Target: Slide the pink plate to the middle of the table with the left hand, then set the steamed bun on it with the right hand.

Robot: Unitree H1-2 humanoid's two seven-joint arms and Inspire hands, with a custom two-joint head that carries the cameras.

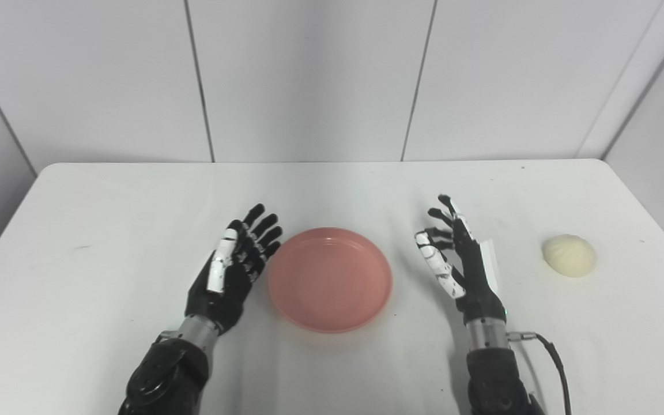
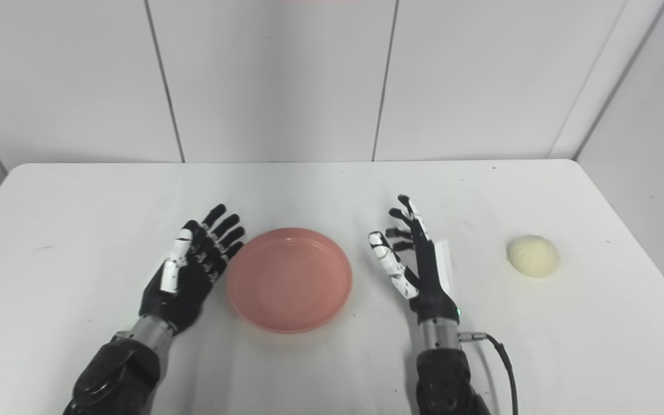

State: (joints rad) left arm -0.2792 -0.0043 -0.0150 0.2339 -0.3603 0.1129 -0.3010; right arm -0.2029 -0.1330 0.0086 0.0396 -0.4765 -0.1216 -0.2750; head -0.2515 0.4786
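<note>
The pink plate (image 1: 330,279) lies flat and empty near the middle of the white bench (image 1: 107,230), slightly toward the near edge. At its 9 o'clock the left hand (image 1: 231,271) is edge-up, palm turned toward the plate, its fingers (image 1: 263,227) apart and stretched toward 1 o'clock; the fingertips are just beside the plate's rim, and whether they touch it cannot be told. The hand holds nothing. At the plate's 3 o'clock, clearly apart from the rim, the right hand (image 1: 461,262) is also upright, palm facing the plate, fingers (image 1: 444,213) spread and lightly curled, thumb forward, with nothing in its grasp. A black cable (image 1: 551,351) loops from its wrist. The steamed bun (image 1: 569,255) sits on the bench farther out at 3 o'clock, beyond the right hand and well apart from the plate, near the bench's right edge.
</note>
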